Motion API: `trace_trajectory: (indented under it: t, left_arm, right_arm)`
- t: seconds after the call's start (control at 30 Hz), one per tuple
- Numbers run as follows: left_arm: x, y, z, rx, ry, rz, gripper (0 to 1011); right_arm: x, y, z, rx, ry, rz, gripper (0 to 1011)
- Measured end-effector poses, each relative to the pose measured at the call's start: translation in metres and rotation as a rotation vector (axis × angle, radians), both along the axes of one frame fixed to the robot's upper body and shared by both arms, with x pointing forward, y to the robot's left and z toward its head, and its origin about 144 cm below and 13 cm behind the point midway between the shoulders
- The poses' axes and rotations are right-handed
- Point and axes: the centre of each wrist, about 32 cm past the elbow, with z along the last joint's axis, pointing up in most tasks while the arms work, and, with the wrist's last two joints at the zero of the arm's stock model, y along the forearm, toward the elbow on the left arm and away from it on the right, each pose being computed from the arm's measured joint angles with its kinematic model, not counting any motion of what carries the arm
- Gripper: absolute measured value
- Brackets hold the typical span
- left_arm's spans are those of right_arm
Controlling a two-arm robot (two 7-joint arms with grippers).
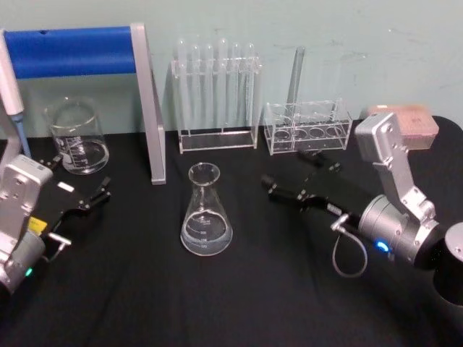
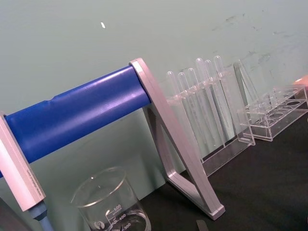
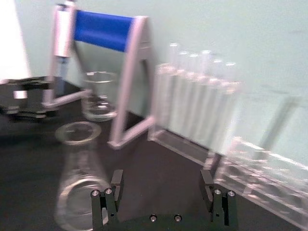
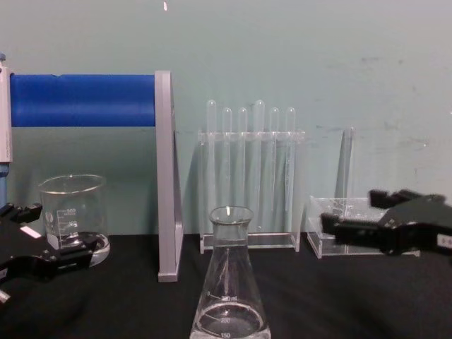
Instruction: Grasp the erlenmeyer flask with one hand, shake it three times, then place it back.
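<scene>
The flask (image 1: 206, 211) stands upright at the centre of the black table (image 1: 239, 303), nothing touching it. Out at three o'clock from it the right gripper (image 1: 293, 177) hovers, fingers spread wide, aimed its way but apart. At nine o'clock the left gripper (image 1: 79, 186) sits by the table edge, fingers spread too. Farther back, the beaker (image 1: 76, 137) at ten o'clock, the blue-barred stand (image 1: 148, 108), then the test tube rack (image 1: 217, 94) at twelve.

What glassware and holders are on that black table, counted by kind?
Erlenmeyer flask: 1
Beaker: 1
Clear tube racks: 2, the tall rack and the low rack
Blue-barred stand: 1
Total: 5
The test tubes in the racks are counted apart: 6 in the tall rack, 1 in the low rack.
</scene>
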Motion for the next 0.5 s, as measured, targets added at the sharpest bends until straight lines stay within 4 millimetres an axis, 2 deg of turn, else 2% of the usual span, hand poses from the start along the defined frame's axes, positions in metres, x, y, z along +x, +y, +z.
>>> trace_trajectory:
  t: [0.2,0.5]
  left_arm:
    - [0.0,0.0,0.0,0.0,0.0,0.0,1001]
    - [0.0,0.0,0.0,0.0,0.0,0.0,1001]
  right_arm:
    - [0.01,0.001,-0.003,-0.038,-0.069,-0.135,1000]
    - [0.021,0.011,-0.015,-0.152,-0.134,-0.215,1000]
